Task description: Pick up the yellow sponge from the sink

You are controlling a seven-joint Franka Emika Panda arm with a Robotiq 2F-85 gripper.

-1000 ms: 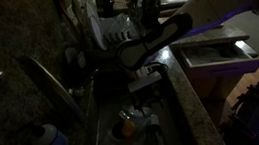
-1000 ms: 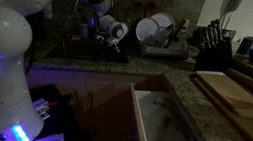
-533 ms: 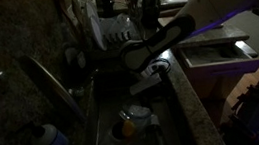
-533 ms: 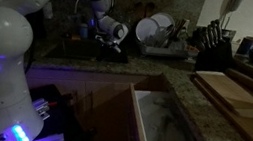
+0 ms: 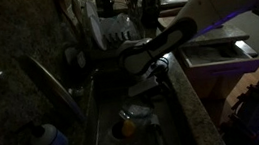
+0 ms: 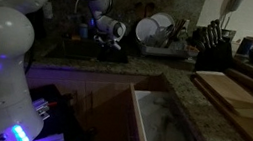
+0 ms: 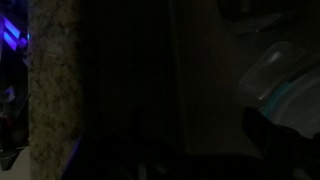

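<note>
The scene is very dark. The sink (image 5: 106, 136) is a long dark basin rimmed by speckled stone (image 7: 50, 90). My gripper (image 5: 143, 79) reaches down into the basin from the right-hand counter. It also shows just behind the counter edge in an exterior view (image 6: 111, 44). It is open. I can pick out the yellow sponge in an exterior view. The wrist view shows mostly black basin.
An orange-yellow lump (image 5: 125, 130) lies in the sink near the gripper. A faucet (image 5: 50, 83) and blue bottle (image 5: 46, 139) stand on the rim. A dish rack with plates (image 6: 155, 30), knife block (image 6: 211, 43), cutting boards (image 6: 239, 95) and open drawer (image 6: 159, 126) are nearby.
My gripper has sunk a little lower into the sink. A pale patch seen at its tip earlier is now darker and harder to see.
</note>
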